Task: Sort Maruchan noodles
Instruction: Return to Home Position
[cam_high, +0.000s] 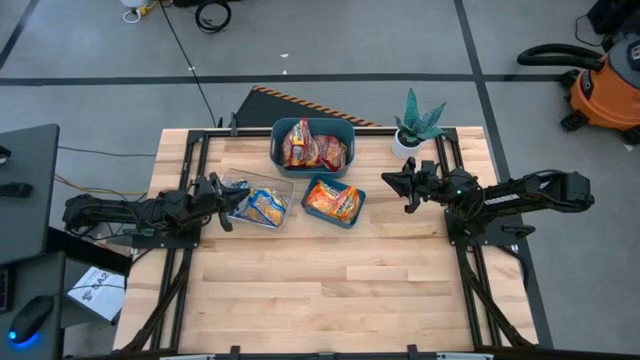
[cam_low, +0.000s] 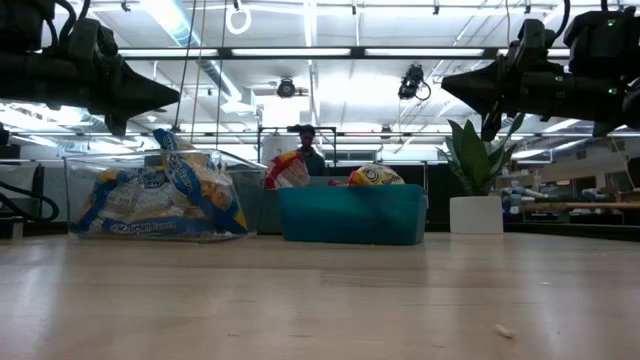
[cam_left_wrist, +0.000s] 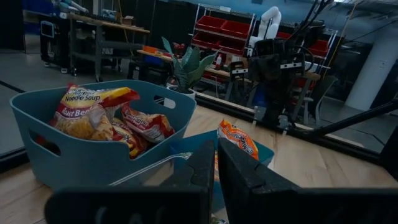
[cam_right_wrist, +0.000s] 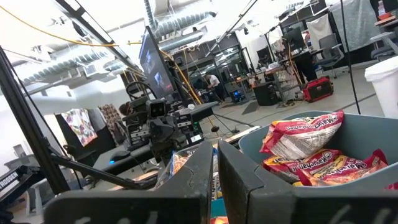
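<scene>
Three containers on the far half of the table (cam_high: 330, 290) hold all the Maruchan noodles visible. The red packets (cam_high: 312, 148) lie in the large teal bin (cam_high: 276, 128), far centre. The orange packets (cam_high: 333, 200) lie in the small teal bin (cam_high: 345, 224), just near of it. The blue-and-yellow packets (cam_high: 262, 205) lie in the clear tray (cam_high: 284, 184), to its left. No packet shows loose on the boards, so sorting appears complete and only retraction remains.

The left gripper (cam_high: 222, 198) hangs raised at the tray's left edge, fingers pressed together on nothing. It is the nearer arm: the blue-and-yellow packets lie immediately to its right. The right gripper (cam_high: 396, 184) hangs raised to the right of the small teal bin, apart from it, fingers likewise together and empty. Each forearm runs left-right, so retraction probably goes outward, away from the containers.
</scene>
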